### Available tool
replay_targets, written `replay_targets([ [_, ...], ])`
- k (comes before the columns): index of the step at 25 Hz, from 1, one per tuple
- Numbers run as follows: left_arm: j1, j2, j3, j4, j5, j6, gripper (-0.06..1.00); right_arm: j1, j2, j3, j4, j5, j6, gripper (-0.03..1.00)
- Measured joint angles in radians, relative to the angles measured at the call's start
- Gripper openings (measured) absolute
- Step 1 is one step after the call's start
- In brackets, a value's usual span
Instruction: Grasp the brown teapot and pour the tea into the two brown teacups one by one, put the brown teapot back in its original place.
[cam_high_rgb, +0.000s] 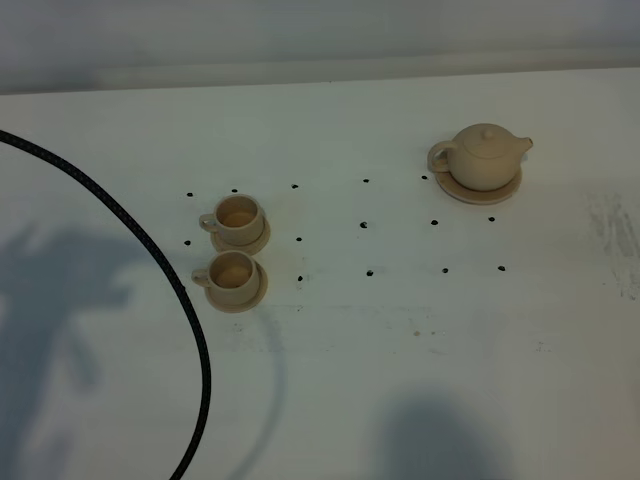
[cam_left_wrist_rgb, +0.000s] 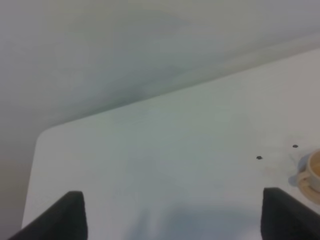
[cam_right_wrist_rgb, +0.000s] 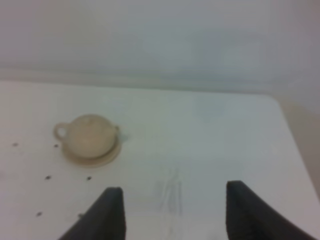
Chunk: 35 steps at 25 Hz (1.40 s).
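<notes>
You have both arms held above the table (cam_high_rgb: 400, 330), the left end effector (cam_left_wrist_rgb: 173, 200) spread wide near the two brown teacups (cam_high_rgb: 238, 217) (cam_high_rgb: 232, 272), the right end effector (cam_right_wrist_rgb: 174, 192) also spread, pointed toward the brown teapot (cam_high_rgb: 487, 155) resting on its wide saucer (cam_high_rgb: 490, 197).

Work surface: white matte table (cam_high_rgb: 330, 400), marked with a loose grid of small black dots (cam_high_rgb: 364, 225). A plain grey wall (cam_high_rgb: 300, 30) stands behind the far edge. Soft grey shadows (cam_high_rgb: 60, 290) fall on the near side. A black braided cable (cam_high_rgb: 206, 380) curves across the left.
</notes>
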<state>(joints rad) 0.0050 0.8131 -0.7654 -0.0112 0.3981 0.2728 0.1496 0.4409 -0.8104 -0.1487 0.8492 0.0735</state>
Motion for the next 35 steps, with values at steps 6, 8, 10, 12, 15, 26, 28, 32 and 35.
replay_targets([
  [6, 0.000, 0.005, 0.000, 0.001, 0.002, -0.043, 0.67, 0.016, -0.118, 0.018, -0.011, 0.111, 0.035, 0.44],
  [8, -0.001, 0.023, 0.000, 0.001, 0.002, -0.055, 0.67, 0.016, -0.161, 0.057, -0.003, 0.120, 0.037, 0.44],
  [10, -0.007, 0.051, 0.000, -0.001, 0.002, -0.060, 0.67, 0.016, -0.206, 0.113, 0.010, 0.131, 0.039, 0.44],
  [12, -0.015, 0.074, 0.000, -0.012, 0.001, -0.061, 0.67, 0.016, -0.258, 0.157, 0.013, 0.142, 0.040, 0.44],
  [15, -0.021, 0.100, 0.000, -0.045, -0.001, -0.061, 0.67, 0.016, -0.322, 0.197, 0.014, 0.184, 0.047, 0.44],
  [26, -0.021, 0.122, 0.000, -0.082, 0.015, -0.061, 0.67, 0.016, -0.391, 0.234, 0.021, 0.203, 0.047, 0.44],
  [28, -0.021, 0.105, 0.000, -0.082, 0.047, -0.062, 0.67, 0.027, -0.355, 0.234, 0.030, 0.187, 0.037, 0.44],
  [32, -0.021, -0.003, 0.000, -0.079, 0.095, -0.099, 0.67, 0.066, -0.265, 0.234, 0.046, 0.103, 0.030, 0.44],
  [35, -0.021, -0.113, 0.028, -0.079, 0.125, -0.141, 0.67, 0.074, -0.221, 0.234, 0.046, 0.043, 0.030, 0.44],
])
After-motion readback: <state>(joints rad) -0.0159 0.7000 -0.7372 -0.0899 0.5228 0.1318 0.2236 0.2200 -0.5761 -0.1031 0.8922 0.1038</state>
